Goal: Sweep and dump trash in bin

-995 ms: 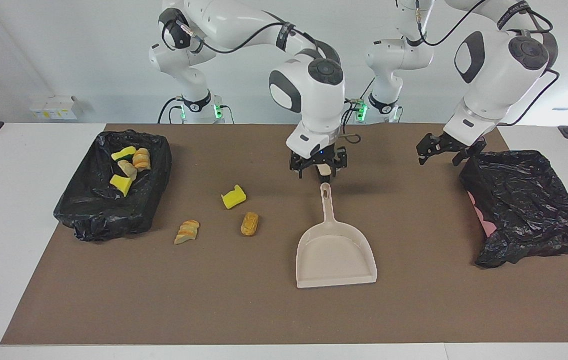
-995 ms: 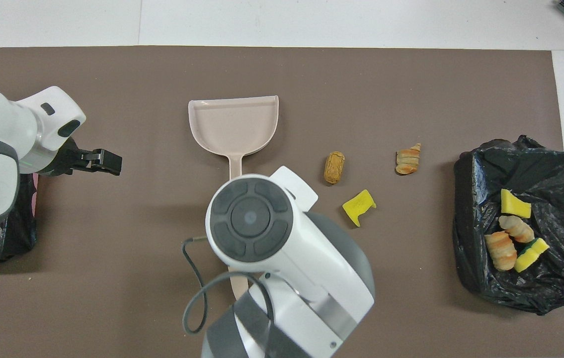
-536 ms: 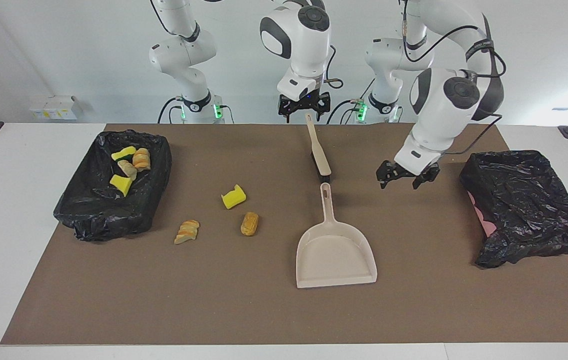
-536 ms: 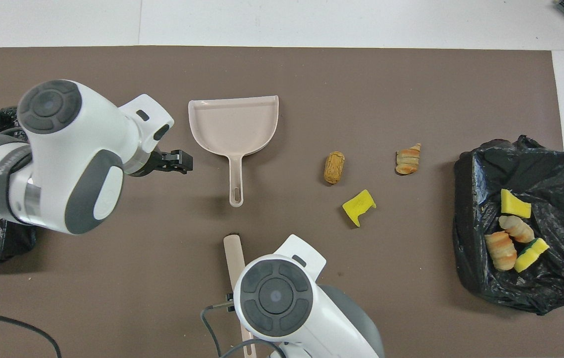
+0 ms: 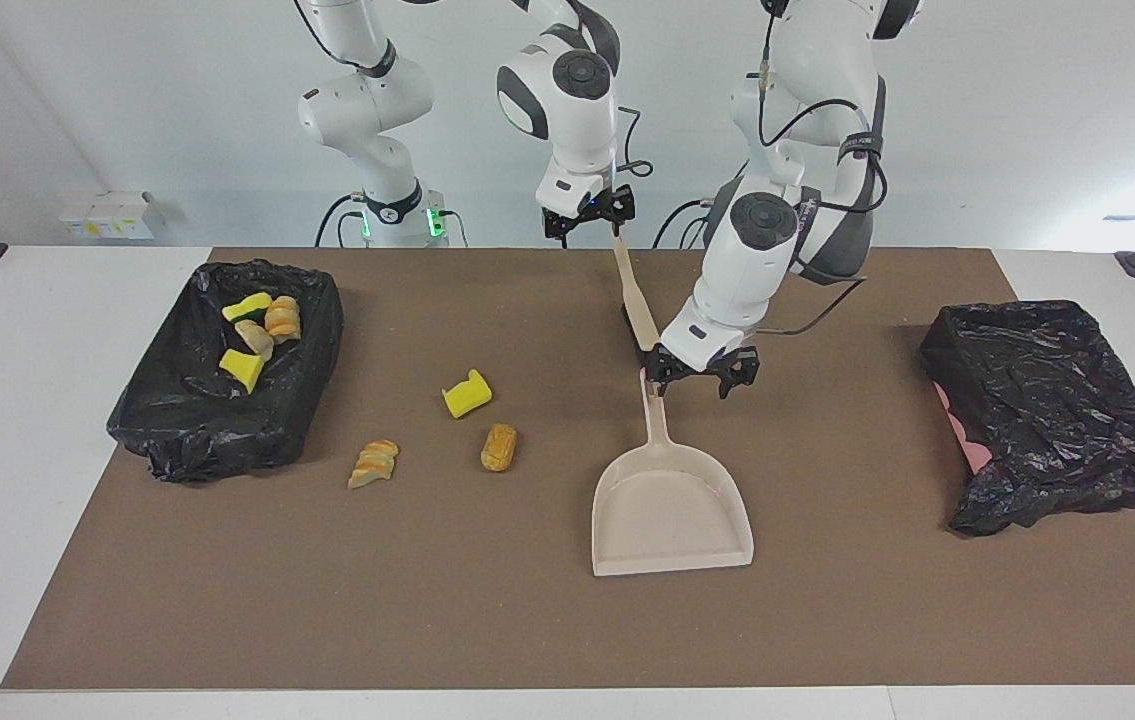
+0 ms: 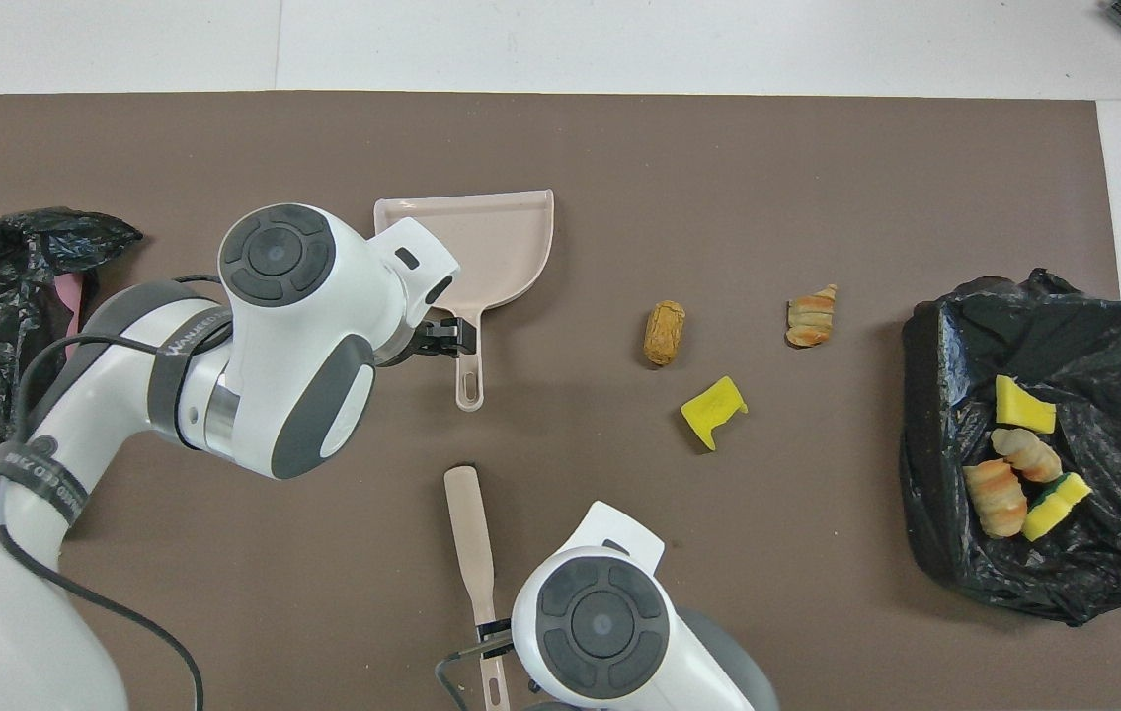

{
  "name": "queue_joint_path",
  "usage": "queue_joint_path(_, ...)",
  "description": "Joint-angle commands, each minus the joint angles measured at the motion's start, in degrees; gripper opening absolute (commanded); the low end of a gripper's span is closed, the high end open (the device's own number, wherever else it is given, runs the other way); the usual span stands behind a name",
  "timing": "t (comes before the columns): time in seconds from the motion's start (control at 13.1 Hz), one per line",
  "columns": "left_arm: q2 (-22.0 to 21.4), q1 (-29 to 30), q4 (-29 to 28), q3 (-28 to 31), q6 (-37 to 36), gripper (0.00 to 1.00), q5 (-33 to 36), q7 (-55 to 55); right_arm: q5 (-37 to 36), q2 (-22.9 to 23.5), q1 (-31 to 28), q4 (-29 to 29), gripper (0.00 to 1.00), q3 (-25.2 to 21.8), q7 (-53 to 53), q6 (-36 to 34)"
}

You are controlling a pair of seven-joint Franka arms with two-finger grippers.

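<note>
**A:** What do we have at the right arm's end of the table?

**B:** We see the bin (image 5: 227,430), lined with black plastic. Four pieces of the trash (image 5: 252,335) lie in it: two yellow sponge chunks and two striped bread-like lumps.

**A:** And the other pieces?

**B:** Three lie loose on the brown mat (image 5: 427,600), between the bin and the dustpan (image 5: 672,520). The striped piece (image 5: 374,463) is closest to the bin. The yellow chunk (image 5: 467,393) is nearer to the robots than the other two. The tan piece (image 5: 499,447) lies closest to the dustpan. None of the three touches another.

**A:** What about the middle of the table?

**B:** We find the brush (image 5: 637,305) lying on the mat, nearer to the robots than the dustpan and roughly in line with its handle. The right gripper (image 5: 587,215) hangs over the end of the brush that lies nearest to the robots. Its fingers are apart, and we cannot tell whether it touches the brush.

**A:** And the dustpan?

**B:** It lies flat, with its handle pointing toward the robots. The left gripper (image 5: 692,375) is well above the tip of that handle, fingers spread and not clamped on it.

**A:** And at the left arm's end?

**B:** We see a crumpled black bag (image 5: 1047,410) with a bit of pink showing at its edge.
</note>
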Motion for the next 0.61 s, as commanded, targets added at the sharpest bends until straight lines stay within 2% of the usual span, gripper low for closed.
queue_joint_path(0.0, 3.5, -2.5, 2.4, 0.9, 2.1, 1.0, 0.4, -2.7, 1.5, 2.4, 2.7, -1.4, 0.89, 0.0, -0.1, 4.5)
queue_joint_path(0.15, 7.0, -4.9, 5.6, 1.0, 2.1, 1.0, 0.7, -5.9, 1.5, 6.1, 4.9, -1.6, 0.84, 0.0, 2.9, 10.0)
queue_joint_path(0.38, 7.2, -4.9, 6.2, 1.0, 1.3, 1.0, 0.9, -6.1, 1.5, 6.3, 5.6, -2.0, 0.82, 0.0, 3.0, 10.8)
queue_joint_path(0.46, 7.2, -4.9, 6.2, 1.0, 1.2, 0.7, 0.9, -6.1, 1.5, 6.5, 5.7, -2.8, 0.81, 0.0, 3.0, 12.1)
queue_joint_path(0.54, 7.2, -4.8, 6.0, 1.0, 1.1, 0.36, 1.0, -6.1, 1.5, 6.8, 7.1, -3.3, 0.81, 0.0, 3.1, 13.6)
